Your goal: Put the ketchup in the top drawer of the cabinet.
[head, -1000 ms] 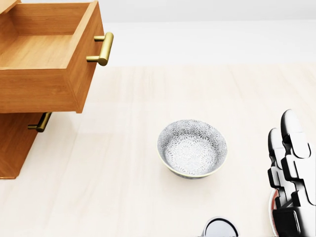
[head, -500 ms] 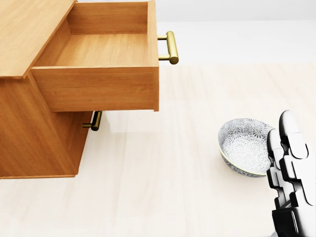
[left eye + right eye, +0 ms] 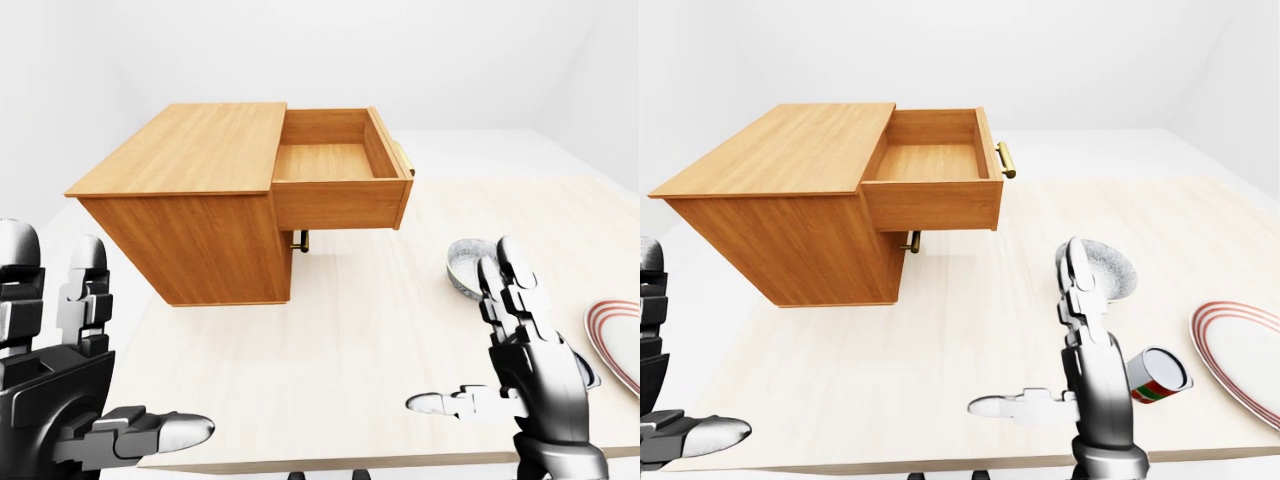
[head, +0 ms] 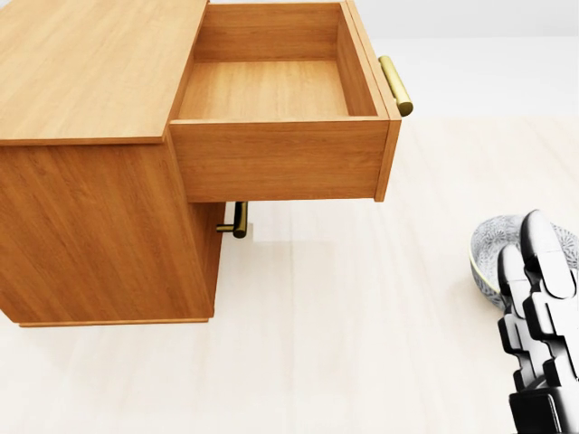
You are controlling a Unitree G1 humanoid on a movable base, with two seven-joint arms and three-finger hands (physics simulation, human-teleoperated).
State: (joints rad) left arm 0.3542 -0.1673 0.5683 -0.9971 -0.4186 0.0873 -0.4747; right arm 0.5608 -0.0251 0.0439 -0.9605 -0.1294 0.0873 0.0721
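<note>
Since the earlier frames the whole head view has slid: the camera has swung left, so the cabinet [image 4: 99, 163] now fills the upper left of that view and the bowl [image 4: 488, 249] has drifted to the right edge, half hidden by the right hand [image 4: 541, 307]. None of the things themselves appear to have shifted on the table [image 4: 344, 344].

The drawer [image 4: 271, 90] at the cabinet's top stands pulled out, its wooden floor bare, with a brass handle [image 4: 395, 85] on its face. A second brass handle [image 4: 237, 220] shows below it, on the closed lower drawer.

The ketchup [image 3: 1158, 377] shows clearly only in the right-eye view: a small cylinder standing upright on the table, with a red and green label and a pale round end facing up. It stands just right of the right hand's wrist, between it and the plate [image 3: 1240, 355], well apart from the cabinet.

The right hand is raised with fingers straight and thumb spread, holding nothing. The left hand [image 3: 70, 390], at the lower left of the left-eye view, is likewise spread and empty.
</note>
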